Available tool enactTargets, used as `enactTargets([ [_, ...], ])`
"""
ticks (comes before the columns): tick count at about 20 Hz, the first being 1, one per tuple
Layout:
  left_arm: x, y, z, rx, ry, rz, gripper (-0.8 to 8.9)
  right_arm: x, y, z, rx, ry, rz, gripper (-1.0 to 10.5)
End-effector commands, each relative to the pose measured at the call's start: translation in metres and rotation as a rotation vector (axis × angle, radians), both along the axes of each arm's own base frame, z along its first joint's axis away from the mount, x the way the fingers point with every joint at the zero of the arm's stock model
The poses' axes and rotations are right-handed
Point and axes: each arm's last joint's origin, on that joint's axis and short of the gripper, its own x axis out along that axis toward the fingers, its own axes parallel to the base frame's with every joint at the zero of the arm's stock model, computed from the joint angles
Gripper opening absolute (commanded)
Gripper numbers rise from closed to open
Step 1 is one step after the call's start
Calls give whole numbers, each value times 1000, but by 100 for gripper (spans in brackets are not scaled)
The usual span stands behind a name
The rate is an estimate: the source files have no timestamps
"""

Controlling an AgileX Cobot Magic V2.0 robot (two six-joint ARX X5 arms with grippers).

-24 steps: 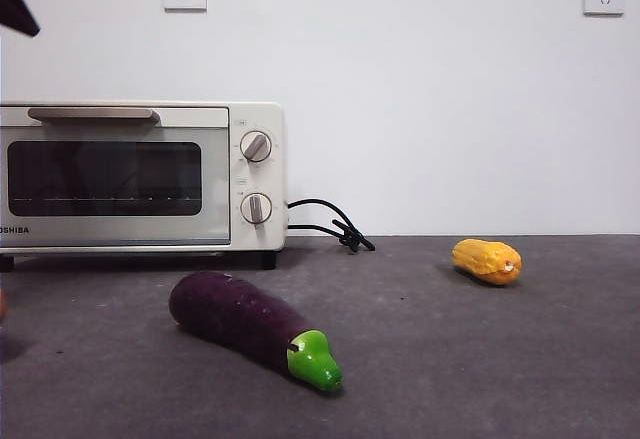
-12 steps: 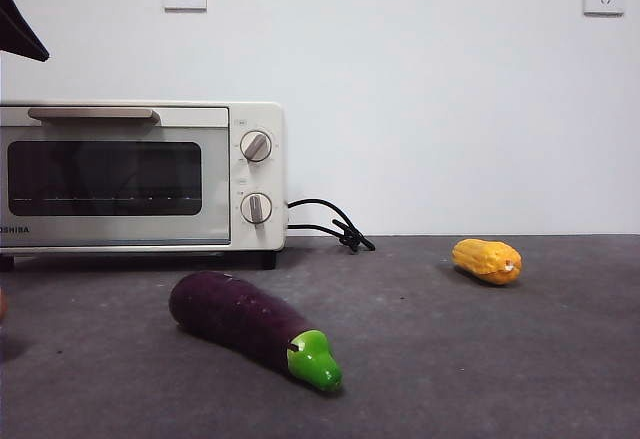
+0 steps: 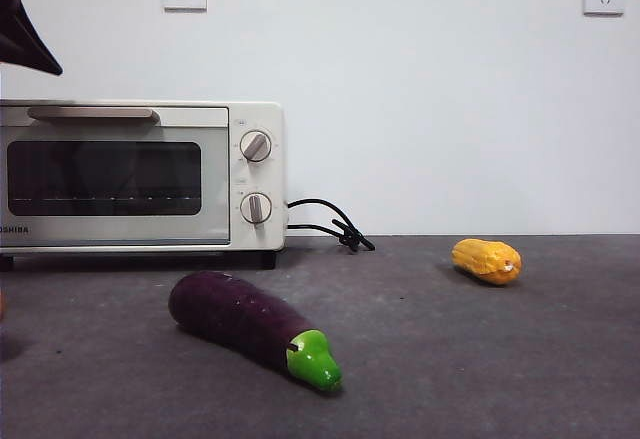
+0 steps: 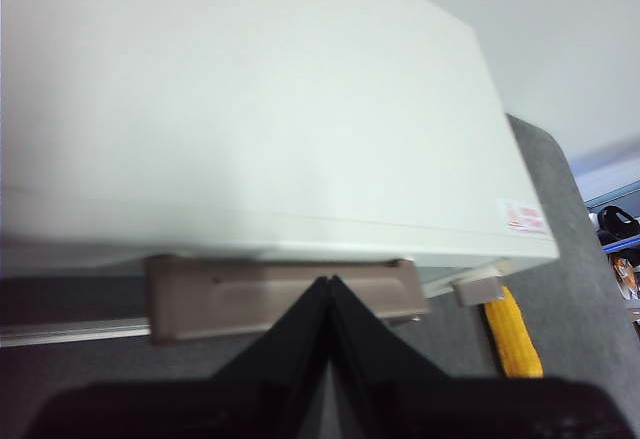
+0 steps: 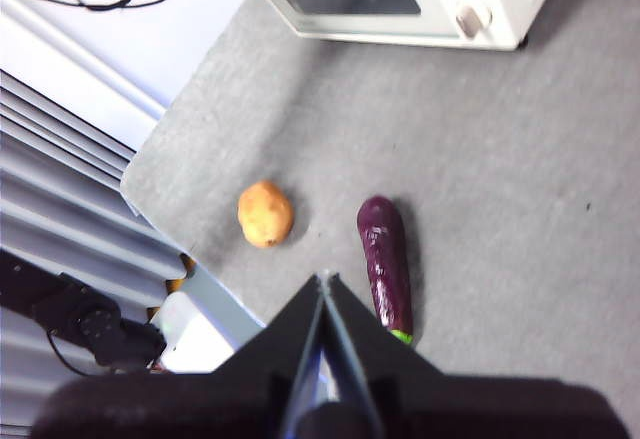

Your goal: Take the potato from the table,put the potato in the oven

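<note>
Two grippers are in view, both with jaws pressed together and holding nothing. The left gripper (image 4: 328,284) hangs just above the oven (image 4: 250,109), its tips in front of the oven's handle (image 4: 285,294); in the front view it is the black shape at the upper left. The right gripper (image 5: 323,281) hovers high over the table (image 5: 500,179). The potato (image 5: 265,213) lies on the table left of centre in the right wrist view, near the eggplant (image 5: 385,264) and well apart from the oven's closed door.
</note>
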Motion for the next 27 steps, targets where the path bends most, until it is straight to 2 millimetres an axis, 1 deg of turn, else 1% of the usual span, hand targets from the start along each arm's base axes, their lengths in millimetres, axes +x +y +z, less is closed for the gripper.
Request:
enactTargets([
  [1,6,3,-10,4,34,23,-6,0,0,2,0,8,-18,-3],
  [6,17,5,-28,-1,83,25,-6,1,0,1,-10,12,-46,-3],
  [10,20,0,-31,45,93,45,-6,1,-1,1,-24,9,-66,-3],
  [14,21,-13,-34,131,120,57,-6,1,-1,1,-24,9,-66,-3],
  [17,21,-26,-38,216,149,44,-6,1,-1,1,-25,15,-67,-3],
  [19,20,-32,-39,222,165,24,-6,0,-1,0,-30,34,-67,-2],
  [23,15,-37,-43,222,230,0,-6,-4,-2,-4,-48,84,-65,-3],
  [27,9,-38,-47,232,293,-31,-6,-5,-3,-5,-68,97,-83,-3],
])
